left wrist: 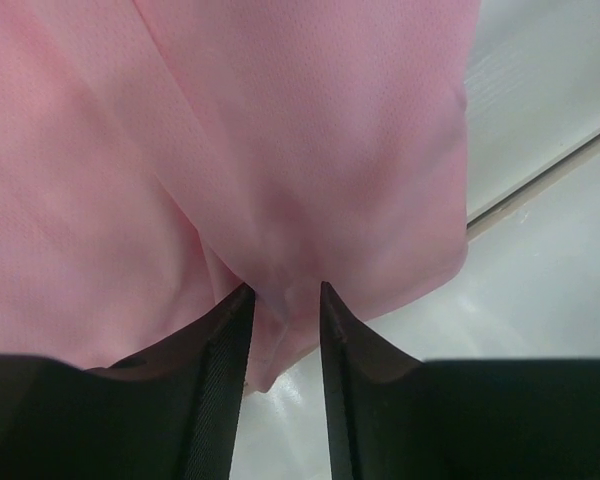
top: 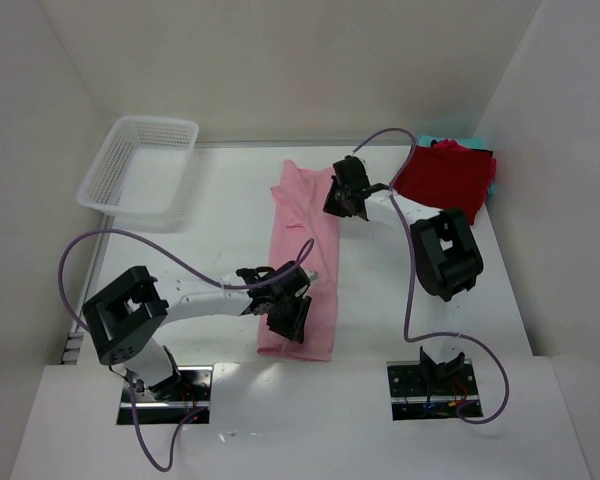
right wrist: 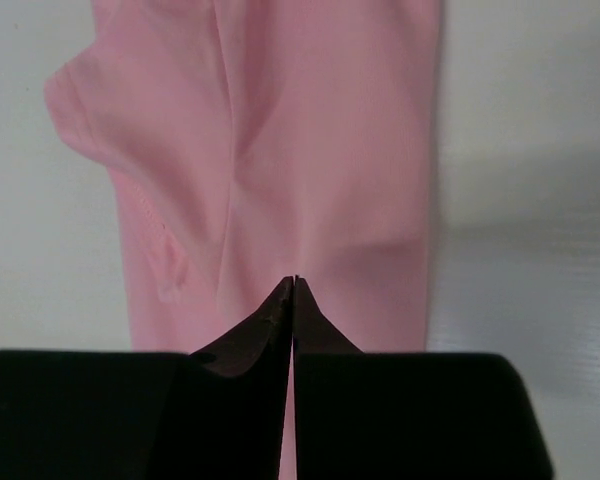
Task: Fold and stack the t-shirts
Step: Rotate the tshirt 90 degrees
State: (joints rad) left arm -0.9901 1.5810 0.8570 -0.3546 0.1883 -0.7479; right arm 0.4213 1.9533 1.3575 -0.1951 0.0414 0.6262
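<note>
Grippers at both ends of the pink t-shirt (top: 302, 240), set up for a fold.
It lies as a long strip mid-surface (top: 220, 200). The left gripper (top: 288, 318) takes the near end, jaws narrowed onto a bunched fold. The right gripper (top: 342, 195) is over the far end, jaws closed together above the cloth. That placement suits bringing one end over the other, I'd guess. Far right, the dark red t-shirt (top: 442, 178) sits folded on a teal t-shirt (top: 427, 138), with the right arm just before that stack. A white basket (top: 125, 203) stands far left, well apart.
</note>
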